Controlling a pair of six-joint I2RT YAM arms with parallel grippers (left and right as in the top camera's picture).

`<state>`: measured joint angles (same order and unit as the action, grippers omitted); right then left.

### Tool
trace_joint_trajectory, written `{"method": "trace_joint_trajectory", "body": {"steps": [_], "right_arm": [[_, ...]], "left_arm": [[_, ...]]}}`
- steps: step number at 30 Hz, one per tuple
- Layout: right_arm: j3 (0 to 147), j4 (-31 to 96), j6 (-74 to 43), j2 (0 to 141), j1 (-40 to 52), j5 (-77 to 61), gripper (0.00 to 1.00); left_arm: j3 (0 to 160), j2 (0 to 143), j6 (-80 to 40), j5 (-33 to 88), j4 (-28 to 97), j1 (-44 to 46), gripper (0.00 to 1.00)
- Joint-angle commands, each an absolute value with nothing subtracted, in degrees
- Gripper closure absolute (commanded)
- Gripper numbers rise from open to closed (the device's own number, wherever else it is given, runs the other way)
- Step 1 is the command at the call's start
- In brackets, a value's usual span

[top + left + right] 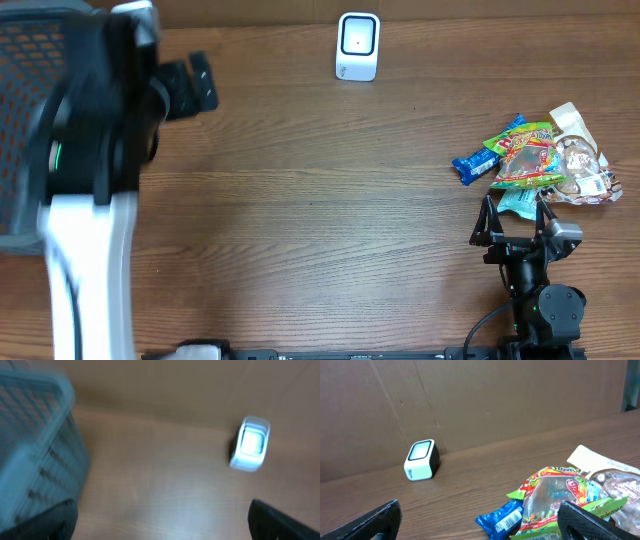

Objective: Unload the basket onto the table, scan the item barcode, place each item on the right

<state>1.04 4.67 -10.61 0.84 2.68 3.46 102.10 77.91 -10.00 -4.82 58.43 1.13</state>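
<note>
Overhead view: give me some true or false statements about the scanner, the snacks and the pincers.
The scanner stands apart from the snack pile. True.
The right pincer is shut on a packet. False: it is open at the pile's near edge.
A blue bar lies at the pile's left. True.
The basket sits by the right arm. False: it is at the left, near the open left pincer.

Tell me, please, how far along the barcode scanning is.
Nothing looks done: the snack packets lie piled, apart from the scanner. Nothing is in hand: the right claw stands open beside the pile, the left claw open and empty. Left: picking a packet and showing its barcode to the scanner.
</note>
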Motion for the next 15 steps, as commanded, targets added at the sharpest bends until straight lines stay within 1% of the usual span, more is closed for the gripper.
{"method": "trace_joint_trajectory", "body": {"steps": [1,3,6,11,15], "right_arm": [[0.47,4.32,-10.41,0.16,2.87,4.23,0.00],[0.47,4.32,-10.41,0.16,2.87,4.23,0.00],[0.47,4.32,-10.41,0.16,2.87,4.23,0.00],[0.47,4.32,-10.41,0.16,2.87,4.23,0.00],[0.47,4.32,-10.41,0.16,2.87,4.23,0.00]], "left_arm": [[82.00,64.16,-0.64,-1.17,45.23,-0.32,0.00],[70.94,56.66,5.28,3.64,37.19,-1.06,0.00],[56.23,46.17,10.00,5.85,27.46,-1.15,0.00],[34.24,29.36,10.35,5.41,9.76,-1.15,0.00],[19.42,19.99,10.28,5.43,-2.24,-1.10,0.00]]}}
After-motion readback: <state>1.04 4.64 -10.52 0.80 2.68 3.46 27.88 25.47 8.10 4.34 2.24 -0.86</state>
